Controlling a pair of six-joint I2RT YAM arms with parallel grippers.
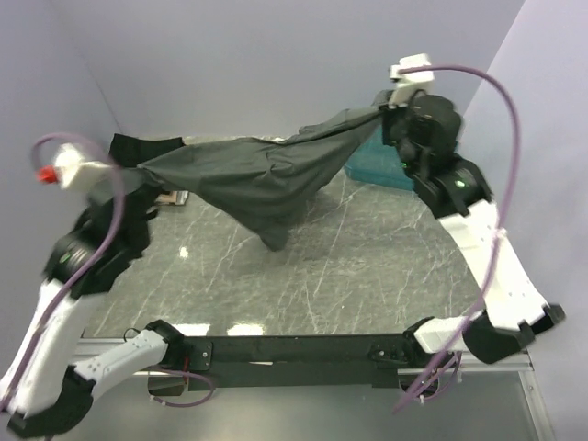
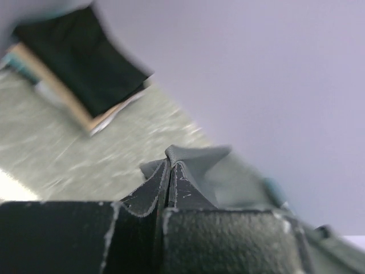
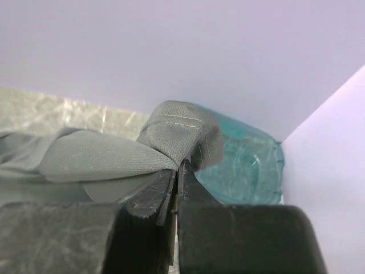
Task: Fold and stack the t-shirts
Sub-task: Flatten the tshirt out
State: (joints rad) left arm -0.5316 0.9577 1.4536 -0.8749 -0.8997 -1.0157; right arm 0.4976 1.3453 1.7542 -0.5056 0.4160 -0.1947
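Midway, you held the charcoal-grey t-shirt (image 1: 266, 179) stretched above the table (image 1: 367, 276), left gripper (image 2: 167, 197) and right gripper (image 3: 177, 188) each clamped on its cloth; it was not yet folded, while a black-topped stack (image 2: 85, 68) lay far-left.

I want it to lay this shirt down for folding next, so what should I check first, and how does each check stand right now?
1. The left gripper is shut on the grey t-shirt: ok.
2. The right gripper is shut on the other end: ok.
3. Cloth spread flat between them: not ok, it hangs bunched and sags in the middle.
4. Lowest fold off the table: cannot tell.
5. Right end apart from the teal tub: cannot tell.
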